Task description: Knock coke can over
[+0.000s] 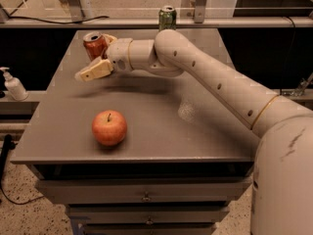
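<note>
The coke can (93, 44) is red-orange with a silver top. It stands near the far left corner of the grey table (161, 131) and leans slightly to the left. My gripper (98, 58) reaches in from the right and is against the can. One cream finger (92, 70) sticks out in front of and below the can. The other finger (109, 37) shows just behind the can's right side. The fingers stand apart, and the can sits partly between them.
A red apple (109, 128) sits near the table's front left. A green can (167, 17) stands at the far edge. A soap dispenser (13, 84) stands on a ledge to the left. Drawers are below the tabletop, and my arm spans the table's right half.
</note>
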You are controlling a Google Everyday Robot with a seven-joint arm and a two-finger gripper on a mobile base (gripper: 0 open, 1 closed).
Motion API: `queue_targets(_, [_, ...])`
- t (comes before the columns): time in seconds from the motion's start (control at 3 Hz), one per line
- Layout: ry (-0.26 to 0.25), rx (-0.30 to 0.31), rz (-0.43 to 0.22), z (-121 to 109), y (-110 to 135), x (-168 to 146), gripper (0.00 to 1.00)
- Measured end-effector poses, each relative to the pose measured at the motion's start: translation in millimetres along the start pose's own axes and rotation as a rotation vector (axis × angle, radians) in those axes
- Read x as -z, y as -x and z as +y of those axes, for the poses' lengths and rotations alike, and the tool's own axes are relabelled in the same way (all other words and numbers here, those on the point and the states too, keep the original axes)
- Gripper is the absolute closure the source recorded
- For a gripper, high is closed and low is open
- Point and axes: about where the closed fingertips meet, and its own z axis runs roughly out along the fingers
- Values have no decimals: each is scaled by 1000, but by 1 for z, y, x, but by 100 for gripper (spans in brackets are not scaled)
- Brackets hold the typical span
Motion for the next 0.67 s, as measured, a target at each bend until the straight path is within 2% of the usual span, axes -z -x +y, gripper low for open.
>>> queue_targets(0.33, [12, -6, 0, 1, -3, -9, 18])
queue_targets(0.67, [16, -8, 1, 0, -5, -16, 41])
